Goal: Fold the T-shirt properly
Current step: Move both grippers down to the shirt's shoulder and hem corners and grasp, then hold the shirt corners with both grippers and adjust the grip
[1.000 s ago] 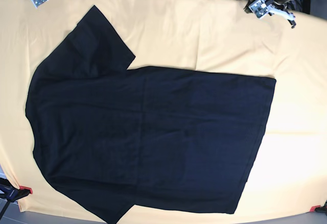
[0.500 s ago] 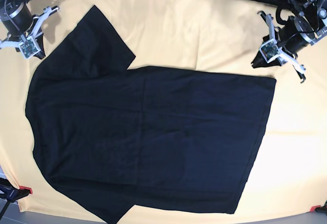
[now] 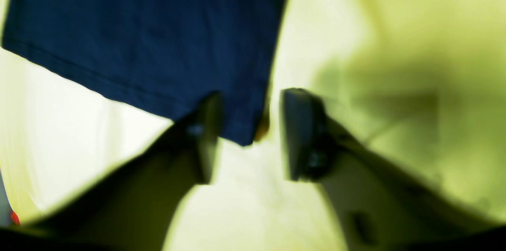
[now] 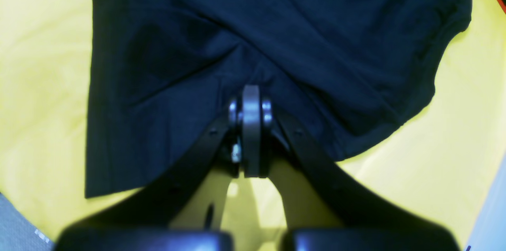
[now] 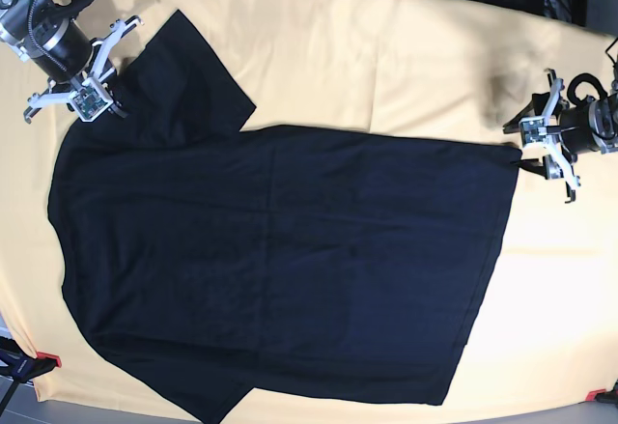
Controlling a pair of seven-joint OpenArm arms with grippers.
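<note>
— Did you catch that? A second ago both arms were parked up at the far edge of the surface. Now they've come down onto the T-shirt (image 5: 280,250), one at each end.

— Where's the shirt lying?

— Flat and spread wide on the yellow cloth (image 5: 386,57), filling most of the middle, collar end toward the base view's left edge, hem toward its right. It hasn't shifted at all; no fold in it yet.

— And the left gripper (image 3: 247,136)?

— It has just spread its jaws. The far hem corner of the shirt sits right between the two fingers (image 3: 300,132), but they haven't closed on it, so it holds nothing.

— The right gripper (image 4: 251,97)?

— Pressed together, tips down at the sleeve and shoulder near the far left corner. Its wrist view shows creases in the fabric running toward the tips, but I can't tell whether any cloth is actually pinched.

— So what does it mean?

— I'd say they're lining up to grab the far edge at both ends for the first fold. The right one would likely need to open first.
</note>
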